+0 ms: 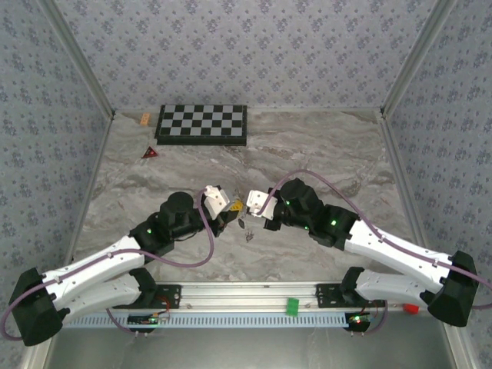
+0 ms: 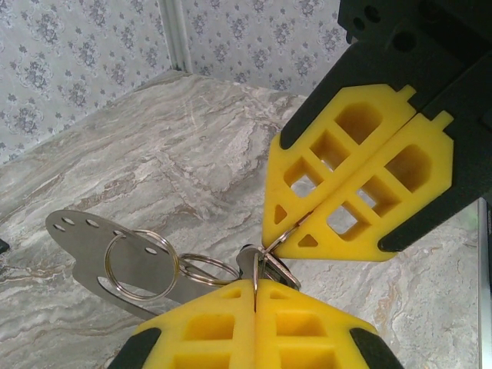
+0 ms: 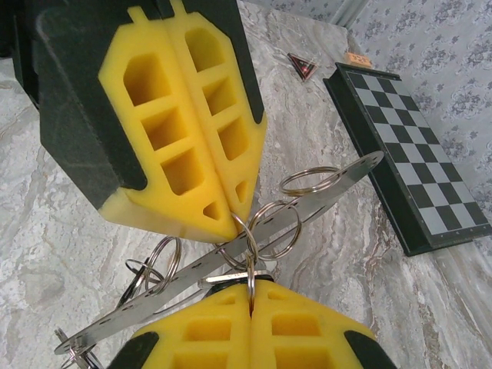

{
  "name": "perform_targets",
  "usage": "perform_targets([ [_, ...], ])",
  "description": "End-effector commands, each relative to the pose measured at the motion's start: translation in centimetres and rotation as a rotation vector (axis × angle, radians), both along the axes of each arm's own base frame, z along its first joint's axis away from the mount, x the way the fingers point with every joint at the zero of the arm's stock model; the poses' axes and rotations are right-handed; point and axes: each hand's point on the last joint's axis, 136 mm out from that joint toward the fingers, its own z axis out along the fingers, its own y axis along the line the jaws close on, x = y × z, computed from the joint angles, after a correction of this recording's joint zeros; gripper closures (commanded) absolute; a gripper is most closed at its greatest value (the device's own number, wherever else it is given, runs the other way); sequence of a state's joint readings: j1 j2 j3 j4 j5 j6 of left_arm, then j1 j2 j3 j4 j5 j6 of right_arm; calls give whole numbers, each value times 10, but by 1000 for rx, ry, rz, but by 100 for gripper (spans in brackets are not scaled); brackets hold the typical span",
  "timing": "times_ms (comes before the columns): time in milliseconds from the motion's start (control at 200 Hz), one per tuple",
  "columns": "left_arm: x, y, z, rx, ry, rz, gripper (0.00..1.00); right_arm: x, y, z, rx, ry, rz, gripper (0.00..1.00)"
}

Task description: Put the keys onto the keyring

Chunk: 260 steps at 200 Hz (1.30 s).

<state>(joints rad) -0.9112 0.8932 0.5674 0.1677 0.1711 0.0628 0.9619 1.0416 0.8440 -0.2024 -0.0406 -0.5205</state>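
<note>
Left gripper and right gripper sat tip to tip, both pinched tight on the keyring; a holed metal strip crowded alongside, chessboard behind.

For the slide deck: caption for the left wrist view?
Left fingers and right fingers pinch one keyring over marble, beside a holed metal strip carrying more rings.

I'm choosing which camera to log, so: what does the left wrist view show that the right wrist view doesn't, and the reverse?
Both wrist views show an upright corner post against the wallpaper. Right wrist adds the chessboard and the red triangle. Shared: the left gripper and right gripper, tips close, both shut on wire rings, plus the holed metal strip carrying more rings.
</note>
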Motion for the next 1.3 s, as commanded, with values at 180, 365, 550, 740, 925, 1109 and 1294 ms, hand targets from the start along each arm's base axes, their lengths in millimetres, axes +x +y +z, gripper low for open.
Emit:
perform_targets([
  [180,-1,-3,18,-41,-32,-6,100,-1,4,2,13,4,7,100],
  [365,0,-3,18,-40,-31,-7,100,-4,6,0,-4,-9,13,100],
  [550,0,-3,18,-39,-30,-3,100,-4,7,-1,-13,-14,15,100],
  [740,3,-1,18,-43,-28,16,100,-5,6,-11,-64,-35,15,100],
  [925,3,-1,18,-42,-27,19,100,-5,5,-19,-111,-80,6,100],
  [1109,4,-2,16,-37,-22,19,100,-7,7,-15,-103,-89,13,100],
  [1294,5,-2,15,-34,-19,24,100,-10,9,-13,-102,-109,19,100],
])
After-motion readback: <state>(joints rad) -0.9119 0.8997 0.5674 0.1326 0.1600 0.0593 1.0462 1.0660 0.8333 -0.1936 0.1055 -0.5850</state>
